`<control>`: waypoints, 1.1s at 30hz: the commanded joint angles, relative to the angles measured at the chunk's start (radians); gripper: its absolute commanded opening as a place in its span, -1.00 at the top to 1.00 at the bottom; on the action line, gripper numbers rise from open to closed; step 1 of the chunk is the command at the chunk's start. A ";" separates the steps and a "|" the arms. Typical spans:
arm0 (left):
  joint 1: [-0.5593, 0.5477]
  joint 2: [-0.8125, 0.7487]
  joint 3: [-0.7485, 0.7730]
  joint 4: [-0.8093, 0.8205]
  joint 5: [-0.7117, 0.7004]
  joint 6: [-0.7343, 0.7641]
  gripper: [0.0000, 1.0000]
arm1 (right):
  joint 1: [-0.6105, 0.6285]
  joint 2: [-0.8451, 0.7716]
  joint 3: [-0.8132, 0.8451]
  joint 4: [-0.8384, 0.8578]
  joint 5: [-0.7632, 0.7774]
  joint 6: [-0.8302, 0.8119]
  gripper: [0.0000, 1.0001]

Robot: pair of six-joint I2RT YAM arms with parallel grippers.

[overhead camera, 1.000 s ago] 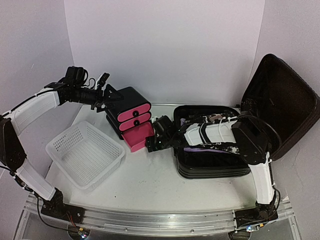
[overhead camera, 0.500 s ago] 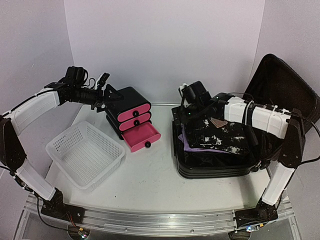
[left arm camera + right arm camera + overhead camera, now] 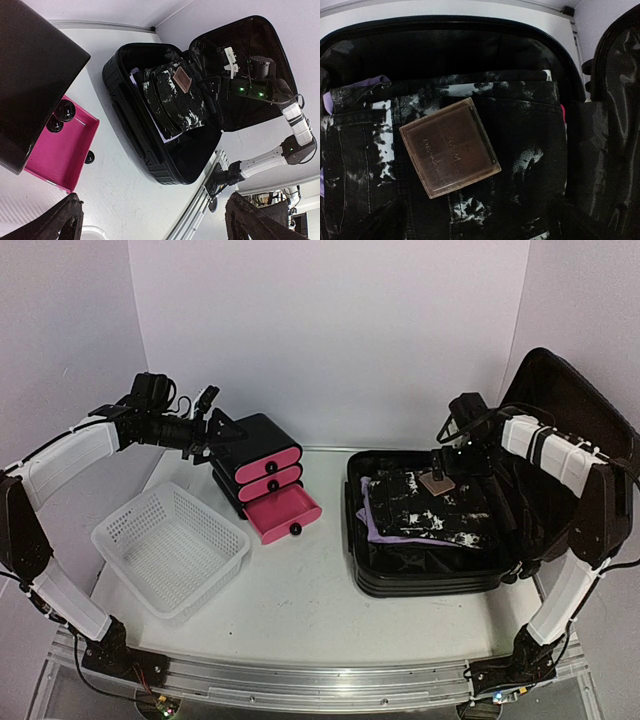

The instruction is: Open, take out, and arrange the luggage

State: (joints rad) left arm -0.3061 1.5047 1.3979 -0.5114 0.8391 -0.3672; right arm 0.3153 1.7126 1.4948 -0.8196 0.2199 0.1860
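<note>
The luggage (image 3: 425,578) is a black hard-shell suitcase lying open at the right, its lid (image 3: 565,445) leaning on the right wall. In it lie a folded black-and-white garment (image 3: 435,510) over a purple one (image 3: 370,525), with a brown square compact (image 3: 436,483) on top. My right gripper (image 3: 447,462) hovers over the back of the case just above the compact (image 3: 450,147); its jaws look open and empty. My left gripper (image 3: 212,430) is open and empty, held high by the black drawer box (image 3: 262,438). The left wrist view shows the suitcase (image 3: 150,155) too.
The small black box has three pink drawers; the bottom drawer (image 3: 282,512) is pulled out, as the left wrist view (image 3: 60,152) also shows. A white mesh basket (image 3: 170,545) stands at the front left. The white walls close in behind and at both sides.
My right arm has swung from the front of the pink drawers across the suitcase to its back right, uncovering the clothes and compact. The left arm has not moved.
</note>
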 commanded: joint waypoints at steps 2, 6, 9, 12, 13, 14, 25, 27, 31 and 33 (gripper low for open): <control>-0.005 -0.017 0.001 0.048 0.016 0.007 -0.99 | -0.057 0.009 0.049 -0.022 -0.206 -0.058 -0.97; -0.004 -0.016 0.003 0.048 0.023 0.006 -0.99 | -0.072 0.056 0.071 -0.029 -0.201 -0.082 -0.97; -0.005 -0.019 0.001 0.048 0.012 0.011 -0.99 | -0.073 0.074 0.081 -0.029 -0.200 -0.097 -0.97; -0.004 -0.010 0.003 0.048 0.024 0.005 -0.99 | -0.072 0.102 0.102 -0.029 -0.212 -0.108 -0.97; -0.004 -0.009 0.004 0.048 0.027 0.004 -0.99 | -0.072 0.113 0.111 -0.030 -0.212 -0.114 -0.96; -0.004 -0.009 0.003 0.048 0.027 0.004 -0.99 | -0.071 0.120 0.119 -0.030 -0.211 -0.118 -0.96; -0.004 -0.014 0.001 0.048 0.018 0.008 -0.99 | -0.070 0.168 0.139 -0.033 -0.247 -0.105 -0.79; -0.005 -0.010 0.003 0.048 0.023 0.006 -0.99 | -0.070 0.175 0.142 -0.033 -0.249 -0.101 -0.73; -0.004 -0.012 0.003 0.050 0.028 0.002 -0.99 | -0.067 0.186 0.146 -0.033 -0.252 -0.095 -0.71; -0.004 -0.017 0.002 0.050 0.021 0.005 -0.99 | -0.062 0.190 0.145 -0.033 -0.247 -0.095 -0.72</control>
State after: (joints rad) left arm -0.3069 1.5051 1.3979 -0.5110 0.8394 -0.3676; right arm 0.2428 1.8935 1.5997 -0.8639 -0.0200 0.0872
